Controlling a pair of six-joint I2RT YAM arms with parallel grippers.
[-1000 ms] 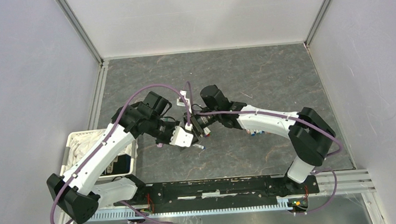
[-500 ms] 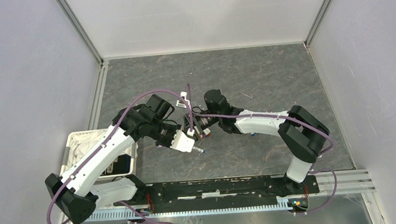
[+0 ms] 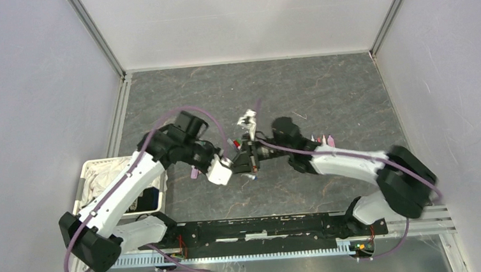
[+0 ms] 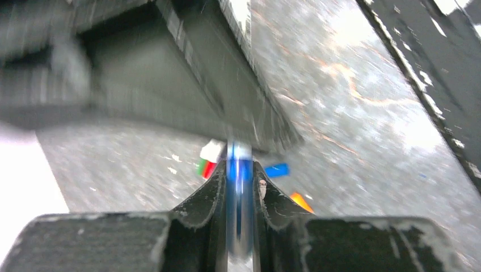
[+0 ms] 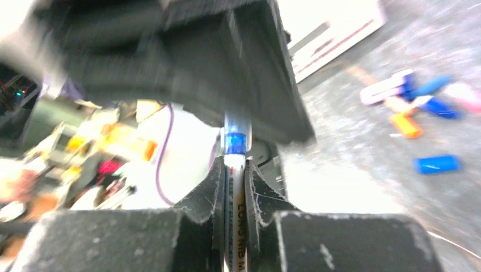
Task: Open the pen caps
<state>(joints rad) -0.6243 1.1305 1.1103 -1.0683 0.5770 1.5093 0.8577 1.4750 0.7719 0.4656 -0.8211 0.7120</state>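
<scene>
Left gripper (image 4: 239, 170) is clamped narrow on the blue cap (image 4: 239, 195) of a pen (image 5: 233, 224). Right gripper (image 5: 233, 170) faces it nose to nose and is clamped narrow on the same pen's white printed barrel. The pen spans the two, held above the middle of the table (image 3: 324, 85); blur prevents telling whether the cap is still seated on the barrel. On the surface below and beside the grip lie loose caps (image 5: 435, 164) in blue and orange, and pens with red and green caps on, and a small group of other pens (image 3: 320, 139) lies just beyond the right forearm, toward the right edge.
</scene>
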